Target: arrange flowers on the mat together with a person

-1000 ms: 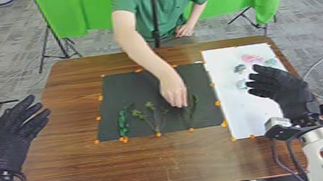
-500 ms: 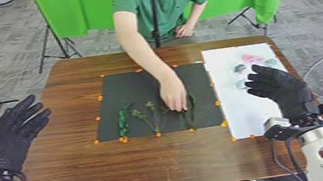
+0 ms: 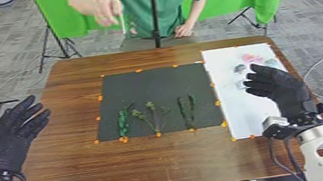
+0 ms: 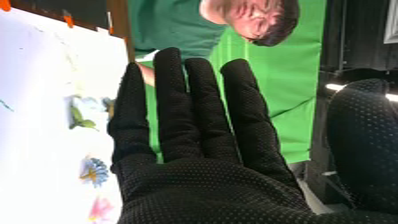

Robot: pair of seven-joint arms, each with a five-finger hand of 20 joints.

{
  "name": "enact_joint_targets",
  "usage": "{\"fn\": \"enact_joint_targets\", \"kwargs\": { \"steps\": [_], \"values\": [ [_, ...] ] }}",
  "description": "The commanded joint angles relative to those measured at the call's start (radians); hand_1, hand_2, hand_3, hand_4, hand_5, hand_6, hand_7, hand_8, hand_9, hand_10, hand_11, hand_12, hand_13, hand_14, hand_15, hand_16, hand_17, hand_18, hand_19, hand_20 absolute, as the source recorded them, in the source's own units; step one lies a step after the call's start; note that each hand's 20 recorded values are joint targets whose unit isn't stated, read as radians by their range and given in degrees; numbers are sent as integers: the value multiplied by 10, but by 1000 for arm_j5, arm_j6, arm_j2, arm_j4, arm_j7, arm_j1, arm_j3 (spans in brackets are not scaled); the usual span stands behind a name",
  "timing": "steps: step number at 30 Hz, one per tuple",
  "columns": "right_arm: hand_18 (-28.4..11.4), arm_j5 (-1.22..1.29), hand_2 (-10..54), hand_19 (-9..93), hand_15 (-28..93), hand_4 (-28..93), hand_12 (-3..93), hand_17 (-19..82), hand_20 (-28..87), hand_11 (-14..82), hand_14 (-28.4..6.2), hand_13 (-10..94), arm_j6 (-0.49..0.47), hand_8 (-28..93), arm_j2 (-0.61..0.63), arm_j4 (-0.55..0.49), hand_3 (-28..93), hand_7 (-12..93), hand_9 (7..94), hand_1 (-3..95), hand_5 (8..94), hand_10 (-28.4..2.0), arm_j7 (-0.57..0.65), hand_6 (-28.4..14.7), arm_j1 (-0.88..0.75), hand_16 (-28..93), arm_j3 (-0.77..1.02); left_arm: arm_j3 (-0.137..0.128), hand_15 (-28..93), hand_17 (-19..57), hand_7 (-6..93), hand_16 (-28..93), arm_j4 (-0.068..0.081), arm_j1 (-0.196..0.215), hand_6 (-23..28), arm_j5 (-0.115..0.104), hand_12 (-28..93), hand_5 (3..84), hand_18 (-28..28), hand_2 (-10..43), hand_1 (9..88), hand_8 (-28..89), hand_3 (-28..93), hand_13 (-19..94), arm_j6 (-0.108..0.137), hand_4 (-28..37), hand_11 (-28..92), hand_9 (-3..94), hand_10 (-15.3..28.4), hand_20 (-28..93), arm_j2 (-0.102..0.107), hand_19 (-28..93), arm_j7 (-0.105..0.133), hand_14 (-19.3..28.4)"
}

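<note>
looking at green sprigs (image 3: 123, 123) lying on the black mat (image 3: 129, 87), low on its dial, from eight round to four o'clock! over to three, onto the white mat (image 3: 243, 113), with pastel flowers (image 3: 249, 58) near its own twelve. at nine, seeing the left robot hand (image 3: 12, 141), loosely spread; at three, the right robot hand (image 3: 281, 90), also spread, thumb well apart. up past twelve, spotting a person's hand (image 3: 106, 9) raised beyond the tabletop (image 3: 78, 165).
</note>
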Motion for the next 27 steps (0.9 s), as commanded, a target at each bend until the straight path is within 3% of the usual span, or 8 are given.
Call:
{"fn": "enact_joint_targets", "kwargs": {
  "steps": [1,7,14,16,17,19,23,27],
  "values": [
    [-226,-12,71,547,276,-248,206,103,339,138,-138,395,27,-110,3,-4,844,164,463,127,466,-153,-8,-51,1,214,0,-9,247,-47,164,34,1,11,45,-1,171,376,225,-12,242,-64,684,306,-2,-239,211,326,132,118,1,388,-1,160],
    [-225,-27,65,547,276,-245,204,106,339,142,-135,400,16,-111,1,-2,848,166,469,135,467,-154,0,-50,6,212,-13,-19,247,-47,165,35,-2,23,45,-1,171,376,224,-10,241,-65,683,306,-4,-238,211,327,132,118,-3,388,-11,159],
    [-223,-77,38,552,280,-246,205,112,340,147,-130,406,99,-112,46,6,851,172,473,160,470,-153,-24,-47,29,213,-38,-15,248,-47,164,35,4,6,46,1,171,376,224,-10,242,-65,683,306,-8,-238,213,326,131,118,8,388,-16,160],
    [-220,-190,0,560,290,-254,205,120,341,156,-128,418,193,-117,88,16,829,184,485,176,478,-151,-41,-42,58,211,-81,-22,248,-47,164,34,-1,23,46,0,171,376,224,-10,242,-65,683,306,-3,-238,213,326,132,118,1,388,-14,160],
    [-216,-273,-29,567,301,-261,205,128,343,163,-124,428,247,-120,122,20,819,190,491,192,481,-148,-38,-39,72,210,-104,-25,248,-47,164,34,-4,28,45,13,170,376,224,-11,242,-65,684,306,-1,-238,212,326,132,118,-1,388,-19,160],
    [-212,-461,-66,585,333,-274,204,142,345,179,-112,452,340,-132,200,34,814,209,499,225,489,-135,-9,-32,101,201,-144,-23,247,-47,166,33,0,21,45,12,170,376,224,-15,246,-65,685,306,-5,-235,211,327,132,118,7,388,-18,160],
    [-200,-960,-94,614,450,-282,204,156,350,210,-87,462,474,-158,353,89,809,261,497,285,489,-101,149,-6,168,185,-222,-20,248,-47,167,34,1,13,44,8,171,376,224,-17,249,-66,682,306,-8,-234,212,326,132,118,16,388,-13,159],
    [-189,-1167,-95,606,524,-283,205,128,363,212,-82,428,506,-180,450,142,766,295,486,276,486,-74,287,23,239,193,-317,-20,248,-47,166,34,-3,25,44,6,171,375,224,-17,250,-66,681,306,-7,-233,212,326,131,118,15,388,-10,159]
  ]
}}
